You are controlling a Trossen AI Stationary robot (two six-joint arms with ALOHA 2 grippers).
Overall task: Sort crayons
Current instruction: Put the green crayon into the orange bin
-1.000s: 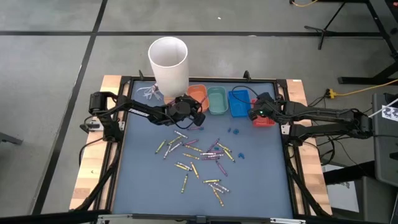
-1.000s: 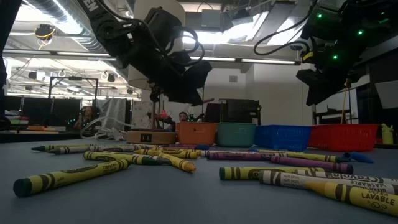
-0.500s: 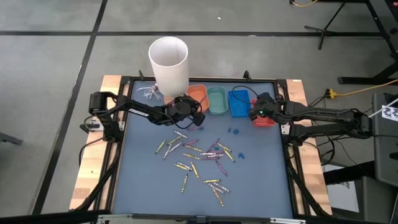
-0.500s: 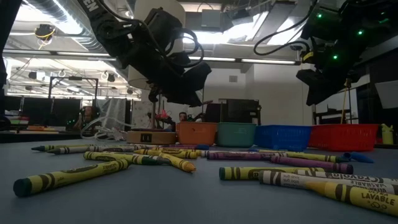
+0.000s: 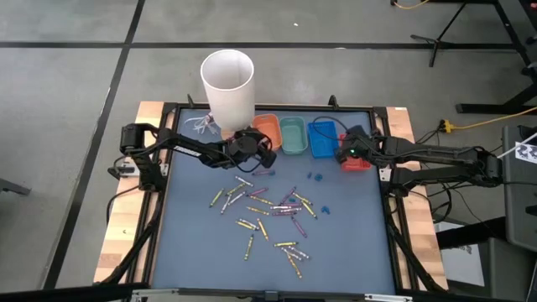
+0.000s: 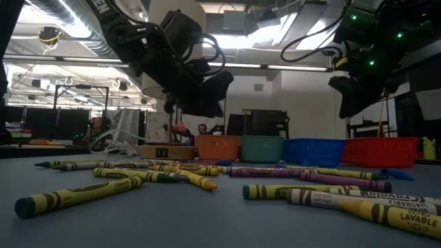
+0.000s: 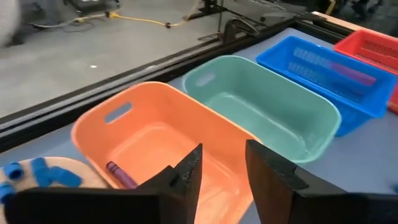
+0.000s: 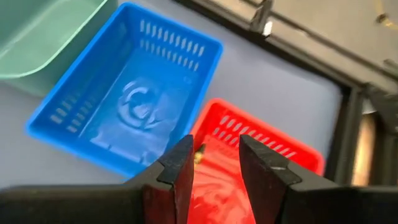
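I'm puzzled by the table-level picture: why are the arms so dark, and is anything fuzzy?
Low view: bright ceiling lights behind leave the arms as silhouettes; the nearest crayons look soft, while the trays farther off are clearer. Left wrist view: the orange tray is evenly lit.

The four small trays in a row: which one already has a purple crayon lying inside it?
The orange tray, at the end of the row beside the green tray. A purple crayon lies on its floor; the green tray is empty.
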